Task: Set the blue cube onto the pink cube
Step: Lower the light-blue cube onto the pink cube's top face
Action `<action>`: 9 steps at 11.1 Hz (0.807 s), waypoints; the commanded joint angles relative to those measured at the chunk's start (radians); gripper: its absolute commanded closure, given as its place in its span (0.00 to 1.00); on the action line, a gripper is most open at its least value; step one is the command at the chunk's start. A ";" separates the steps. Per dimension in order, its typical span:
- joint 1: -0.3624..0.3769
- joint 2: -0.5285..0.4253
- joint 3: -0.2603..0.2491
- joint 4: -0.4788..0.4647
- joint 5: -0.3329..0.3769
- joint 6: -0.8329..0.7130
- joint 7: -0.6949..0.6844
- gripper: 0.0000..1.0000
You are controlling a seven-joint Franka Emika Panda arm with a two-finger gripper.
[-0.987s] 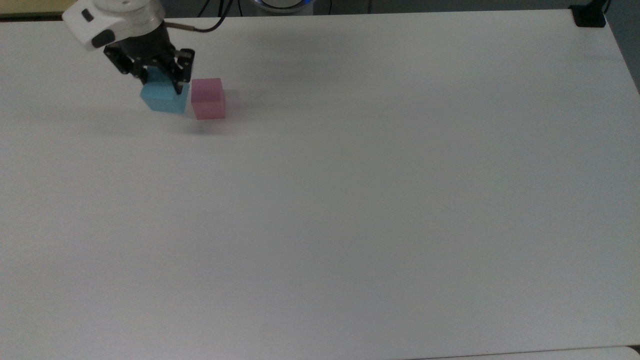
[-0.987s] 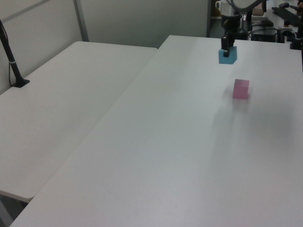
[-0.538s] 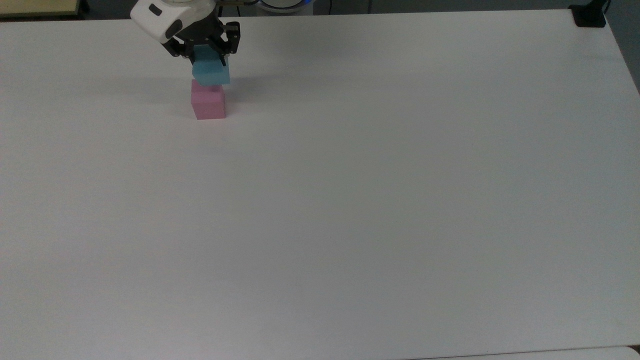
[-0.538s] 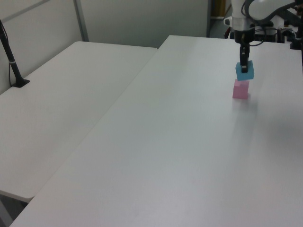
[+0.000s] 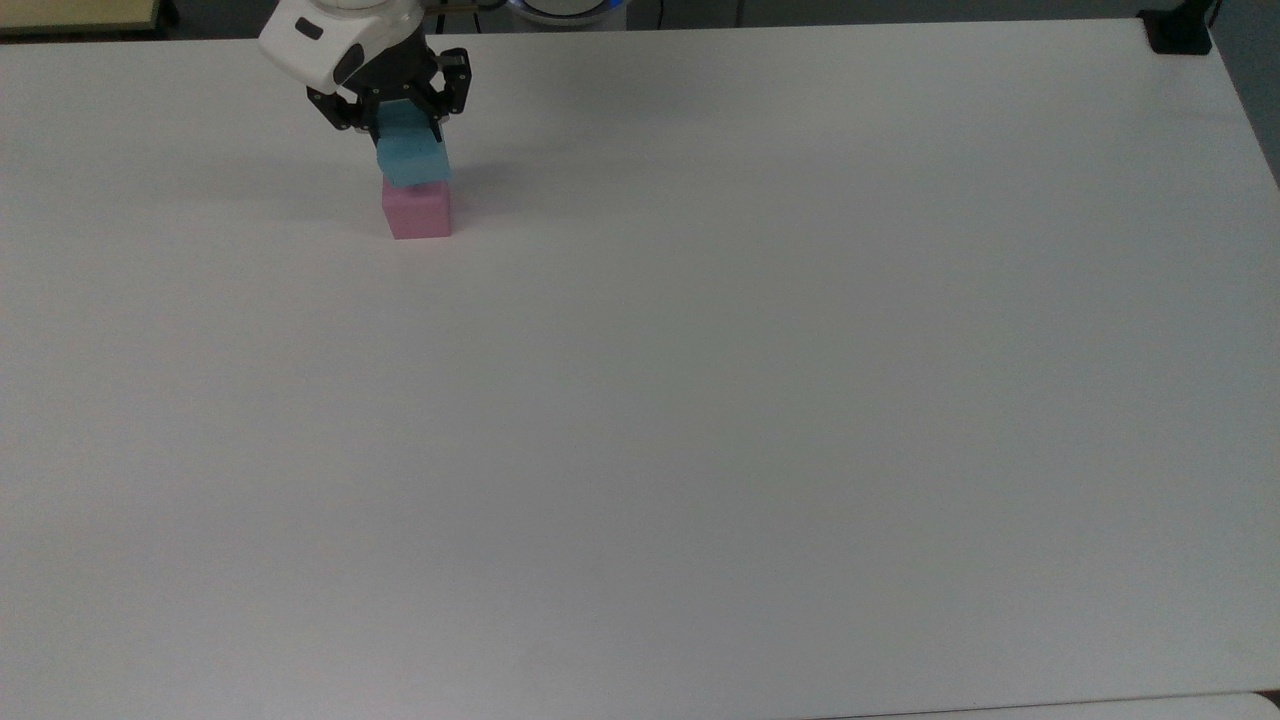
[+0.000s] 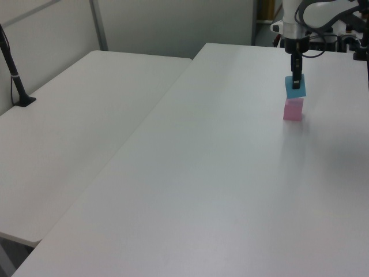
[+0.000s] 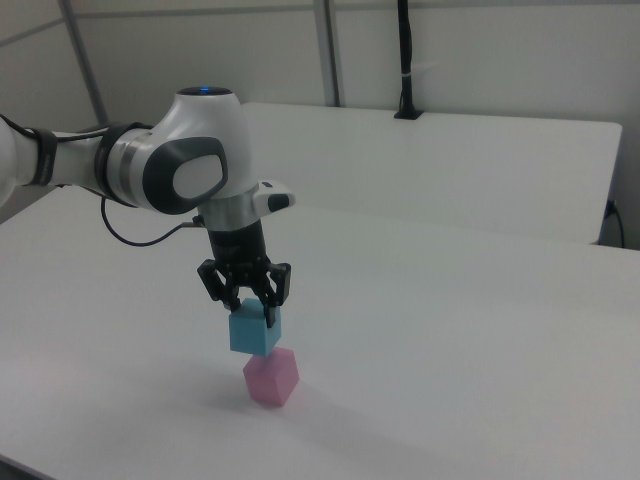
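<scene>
The pink cube [image 5: 417,212] [image 6: 293,109] [image 7: 271,377] rests on the white table near the top view's upper left. The blue cube [image 5: 411,158] [image 6: 295,86] [image 7: 255,331] sits right over it, turned a little against the pink cube's edges; whether it rests on the pink top or hangs just above, I cannot tell. My gripper [image 5: 404,128] [image 6: 296,84] [image 7: 253,315] comes down from above and is shut on the blue cube, one black finger on each side.
The white table [image 5: 700,400] stretches wide to the top view's right and front. A second table [image 6: 69,127] adjoins it, with a black post [image 6: 14,75] clamped to it. A black mount [image 5: 1178,32] sits at the top view's far right corner.
My gripper carried the blue cube from beside the pink cube up and over it, then lowered it onto or just above the pink cube's top.
</scene>
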 commanded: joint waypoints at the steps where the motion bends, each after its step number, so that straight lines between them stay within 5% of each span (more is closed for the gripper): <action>1: -0.016 -0.013 -0.005 -0.047 -0.022 0.050 -0.017 0.61; 4: -0.036 0.002 -0.007 -0.087 -0.022 0.110 -0.014 0.57; 7: -0.049 0.004 -0.007 -0.078 -0.022 0.113 -0.003 0.02; 9: -0.052 -0.001 -0.007 -0.075 -0.020 0.110 0.000 0.00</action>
